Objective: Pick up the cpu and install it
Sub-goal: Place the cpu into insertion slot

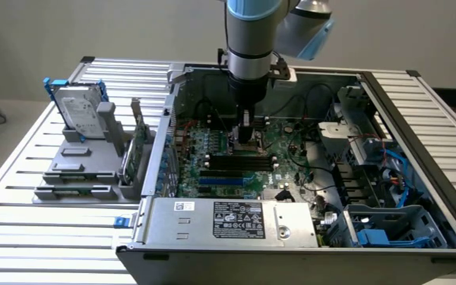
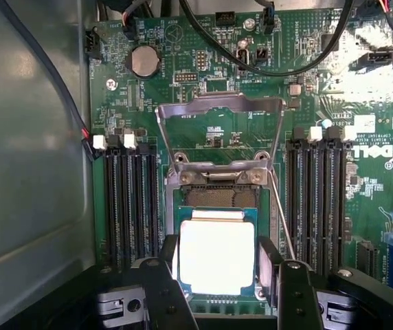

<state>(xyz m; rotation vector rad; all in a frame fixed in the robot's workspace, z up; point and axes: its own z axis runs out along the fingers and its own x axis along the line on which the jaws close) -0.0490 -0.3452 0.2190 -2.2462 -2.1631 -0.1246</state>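
Ribbed aluminium table [image 1: 30,237] slats carry an open dark desktop computer case [image 1: 291,270], and I reach down into it from above. Nearest to me, my black two-fingered gripper [image 2: 220,275] is clamped on the small, flat, square cpu [image 2: 216,258] with its pale silvery metal top, one finger pad pressed to each of two opposite edges. The chip lies level between the pads, over the dark, square, metal-framed socket [image 2: 220,196] on the green motherboard [image 2: 114,110]. A strip of the socket's contact field shows just beyond it. Whether the chip already rests in the socket or hangs just above it, I cannot tell. Beyond the socket its silver hinged retention frame [image 2: 217,103] stands raised, and the thin wire lever [image 2: 282,213] beside it appears unlatched. Rows of black memory slots [image 2: 128,199] flank the socket, with a round silver coin battery [image 2: 145,60] and looping black cables [image 2: 279,69] farther off. Well apart, outside the case, a silver rectangular hard drive [image 1: 81,107] in a blue frame stands upright in a grey rack [image 1: 78,172]. By my reading the pick-up is done and the chip is at its place. Letting go and closing the frame and lever are not yet done.
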